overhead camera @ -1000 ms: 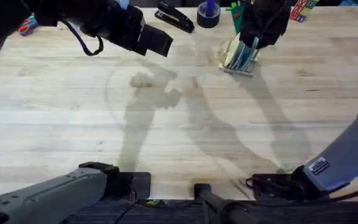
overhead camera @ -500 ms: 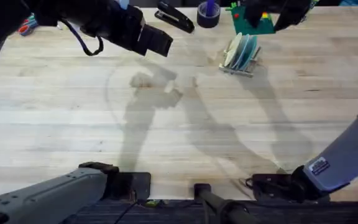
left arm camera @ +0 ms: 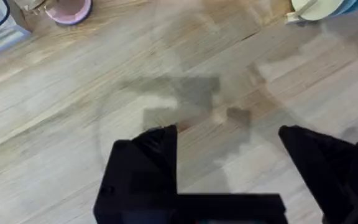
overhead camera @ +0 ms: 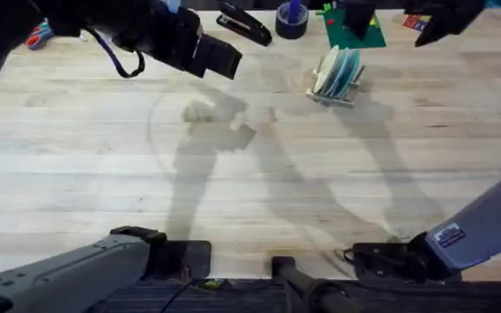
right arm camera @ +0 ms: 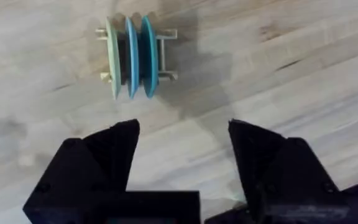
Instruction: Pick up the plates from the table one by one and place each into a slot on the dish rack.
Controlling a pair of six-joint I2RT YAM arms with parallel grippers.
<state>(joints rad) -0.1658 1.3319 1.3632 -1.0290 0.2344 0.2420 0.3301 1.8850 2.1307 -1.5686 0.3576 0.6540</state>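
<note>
- Your right pincer [right arm camera: 182, 134] is empty, its fingers apart. It hangs above the table [overhead camera: 233, 191], off to one side of the rack [right arm camera: 169, 37].
- The rack lies beyond that pincer's fingertips, a little toward the left finger, and well apart from them.
- Three plates [right arm camera: 132, 56] stand on edge in the rack, each in its own slot: a pale green one outermost, two blue ones beside it.
- The relation to mind: the plates' edges run along the line the right pincer points in, and their faces look across it. The gap between the fingers therefore spans the plates face to face.
- Your left pincer [left arm camera: 229, 134] is also empty with its fingers spread wide, over bare wood. The plates [left arm camera: 322, 7] and rack [left arm camera: 291, 17] lie far ahead of it and off to the side of its right finger.
- In the overhead view the rack [overhead camera: 333, 97] sits between the left pincer [overhead camera: 220, 56] and the right pincer [overhead camera: 437, 19], closer to the right one.
- Judging by this, every plate you can see is slotted, so the job looks done or nearly so.
- If you move again, keep clear of the rack, which is light and could tip.
</note>
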